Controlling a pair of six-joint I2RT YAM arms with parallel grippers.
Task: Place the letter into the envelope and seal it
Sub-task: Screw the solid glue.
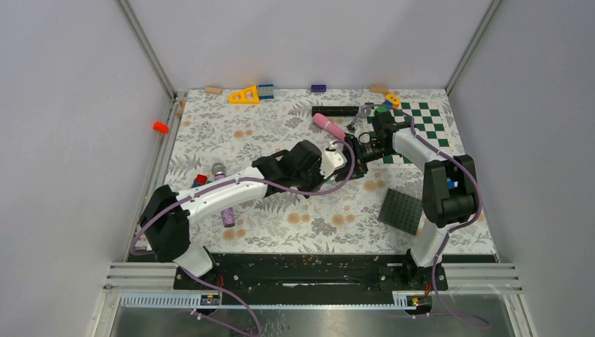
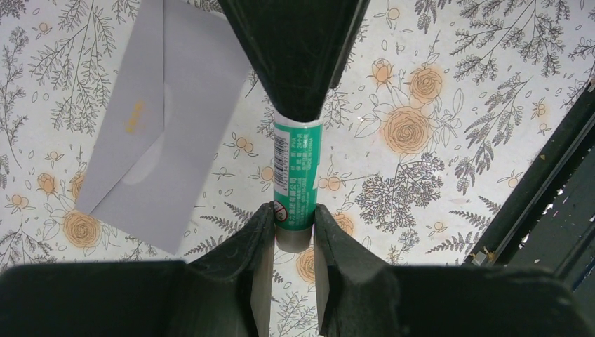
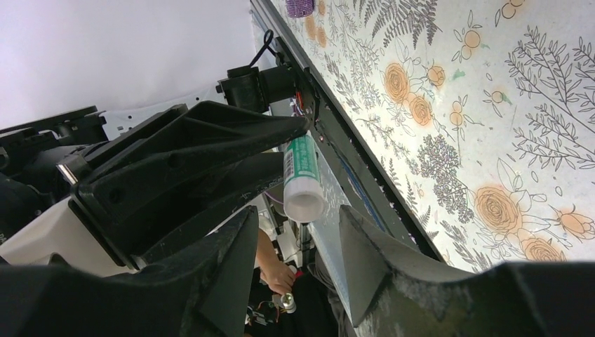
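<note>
My left gripper (image 2: 293,217) is shut on the lower end of a green-and-white glue stick (image 2: 298,175), holding it above the floral table. The light grey envelope (image 2: 161,119) lies flat to the stick's left, its flap side up with a small yellow smear. My right gripper (image 3: 298,232) is open. Its fingertips flank the stick's white end (image 3: 303,200) without touching it. In the left wrist view the right gripper's dark fingers (image 2: 295,56) cover the stick's far end. From above, both grippers meet at mid-table (image 1: 351,154). The letter is out of view.
A pink cylinder (image 1: 328,125) and a black bar (image 1: 335,111) lie behind the grippers. The green-and-white checkerboard (image 1: 414,130) is at the back right, and a dark grey studded plate (image 1: 401,209) at the front right. A purple cylinder (image 1: 229,217) lies by the left arm.
</note>
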